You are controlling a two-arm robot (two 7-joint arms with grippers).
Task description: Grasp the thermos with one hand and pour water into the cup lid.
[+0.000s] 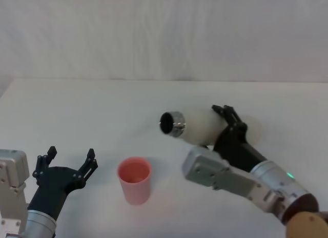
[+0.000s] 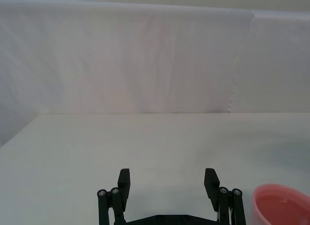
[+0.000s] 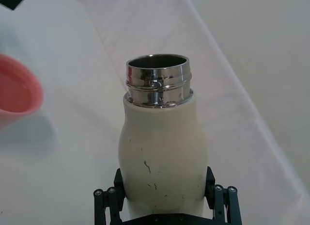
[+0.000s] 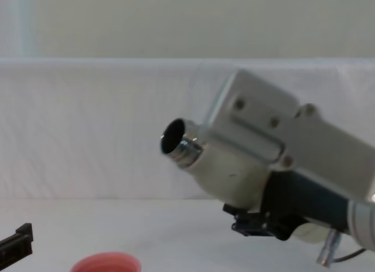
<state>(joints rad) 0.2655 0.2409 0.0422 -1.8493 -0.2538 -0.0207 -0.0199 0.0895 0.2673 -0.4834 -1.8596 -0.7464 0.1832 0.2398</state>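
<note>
My right gripper is shut on the cream-white thermos and holds it above the table. The thermos is tipped nearly level, its open steel neck pointing toward my left. The salmon-pink cup lid stands upright on the table below and left of that neck. No stream shows at the mouth. In the right wrist view the black fingers clamp the lower body of the thermos, with the cup lid off to one side. My left gripper rests open beside the cup lid, apart from it.
The white table runs back to a white cloth backdrop. Bare tabletop lies behind and to both sides of the cup lid. The left wrist view shows the open left gripper and the cup lid's rim.
</note>
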